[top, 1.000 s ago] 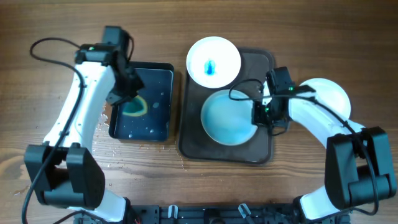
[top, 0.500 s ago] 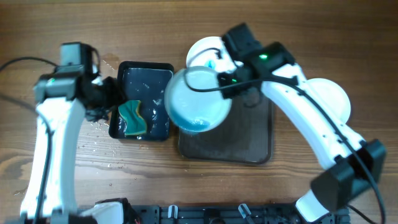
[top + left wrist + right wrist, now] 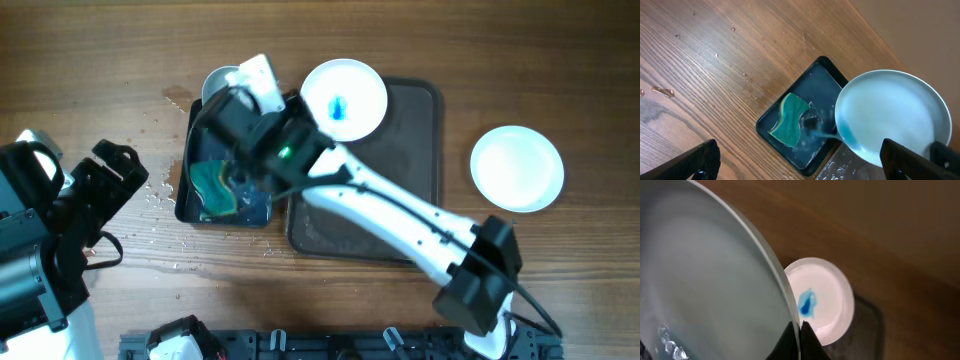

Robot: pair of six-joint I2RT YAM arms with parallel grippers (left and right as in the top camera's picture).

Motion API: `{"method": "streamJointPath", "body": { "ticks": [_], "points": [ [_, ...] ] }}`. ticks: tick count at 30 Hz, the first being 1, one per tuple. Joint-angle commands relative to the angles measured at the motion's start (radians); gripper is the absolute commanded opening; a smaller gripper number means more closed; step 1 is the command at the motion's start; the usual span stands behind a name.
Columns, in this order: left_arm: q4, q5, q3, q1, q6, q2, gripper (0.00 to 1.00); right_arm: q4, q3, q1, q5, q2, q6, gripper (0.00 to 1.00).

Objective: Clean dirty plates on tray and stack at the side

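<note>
White and wet, one plate (image 3: 892,117) is held tilted over the black tray (image 3: 812,87), where a green sponge (image 3: 790,120) lies. The right claw (image 3: 800,336) is clamped on its rim. The left claw (image 3: 800,157) is spread wide apart. A blue-smeared plate (image 3: 343,98) is seen on a corner of the brown tray (image 3: 410,130). A plain plate (image 3: 516,168) lies beside this tray on the wooden surface (image 3: 560,70).

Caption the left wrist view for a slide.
Tilted plate drains water into the black tray holding a green sponge, on a wet wooden table.
</note>
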Motion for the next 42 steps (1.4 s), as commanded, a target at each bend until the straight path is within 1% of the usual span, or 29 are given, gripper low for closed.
{"method": "streamJointPath", "body": {
  "ticks": [1, 5, 11, 14, 18, 22, 29, 34, 38, 40, 41, 42],
  "points": [
    [0.003, -0.010, 0.014, 0.009, -0.005, -0.009, 1.00, 0.008, 0.031, 0.060, 0.275, -0.019, 0.016, 0.04],
    [0.003, -0.010, 0.014, 0.009, -0.005, -0.009, 1.00, 0.005, 0.031, 0.106, 0.364, -0.024, 0.016, 0.04],
    [0.003, -0.010, 0.014, 0.009, -0.005, -0.009, 1.00, 0.015, 0.031, 0.133, 0.406, -0.054, -0.011, 0.04],
    [0.003, -0.010, 0.014, 0.009, -0.005, -0.009, 1.00, 0.049, 0.031, 0.142, 0.418, -0.059, -0.067, 0.04],
    [0.003, -0.010, 0.014, 0.009, -0.005, -0.009, 1.00, 0.055, 0.031, 0.158, 0.433, -0.073, -0.080, 0.04],
    [0.003, -0.010, 0.014, 0.009, -0.005, -0.009, 1.00, 0.062, 0.031, 0.184, 0.492, -0.078, -0.090, 0.04],
    [0.003, -0.010, 0.014, 0.009, -0.005, -0.009, 1.00, 0.065, 0.031, 0.198, 0.492, -0.078, -0.091, 0.04],
    [0.003, -0.010, 0.014, 0.009, -0.005, -0.009, 1.00, 0.112, 0.031, 0.198, 0.492, -0.078, -0.142, 0.04],
    [0.003, -0.010, 0.014, 0.009, -0.005, -0.009, 1.00, 0.120, 0.031, 0.198, 0.492, -0.078, -0.142, 0.04],
    [0.003, -0.010, 0.014, 0.009, -0.005, -0.009, 1.00, 0.117, 0.026, 0.192, 0.456, -0.077, -0.135, 0.04],
    [0.003, -0.010, 0.014, 0.009, -0.005, -0.009, 1.00, 0.115, 0.021, 0.175, 0.339, -0.077, -0.123, 0.04],
    [0.003, -0.010, 0.014, 0.009, -0.005, -0.009, 1.00, 0.110, 0.020, 0.151, 0.245, -0.075, -0.158, 0.04]
  ]
}}
